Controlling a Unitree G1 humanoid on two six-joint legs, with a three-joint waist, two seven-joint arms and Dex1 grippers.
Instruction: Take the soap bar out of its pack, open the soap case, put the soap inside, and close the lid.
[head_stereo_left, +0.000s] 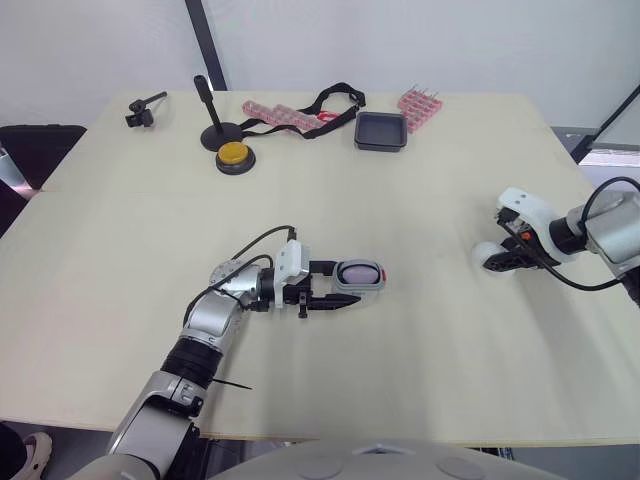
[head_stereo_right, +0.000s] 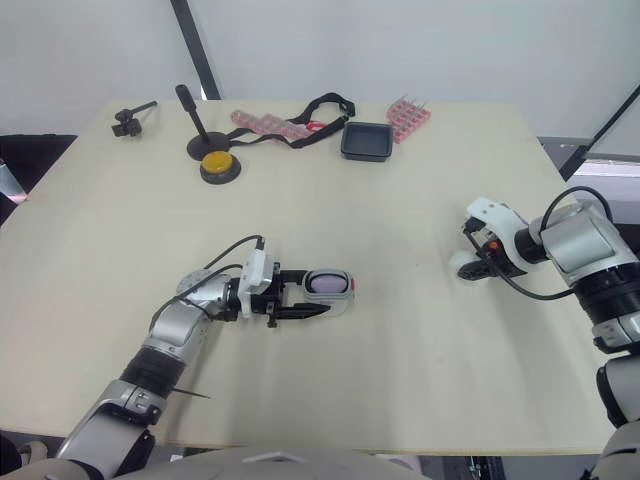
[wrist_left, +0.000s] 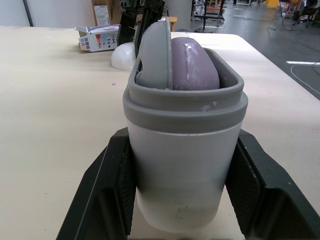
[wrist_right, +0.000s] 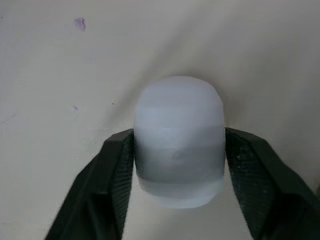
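Left claw (head_stereo_left: 335, 286) near front of bench (head_stereo_left: 420, 200), clamped on soap case (wrist_left: 182, 165). Purple soap (wrist_left: 195, 65) already inside, grey insert (wrist_left: 156, 55) standing tilted beside it. Right claw (head_stereo_left: 505, 256) well apart at right, clamped on lid (wrist_right: 179, 142), which rests on bench.

Risks:
- raised insert or proud soap blocks lid seating
- rounded lid slips or twists between fingers
- off-centre press tips case

Unclear:
- which way lid's open side faces
- insert's purpose
- soap pack (wrist_left: 97, 38), far beyond lid, print unreadable
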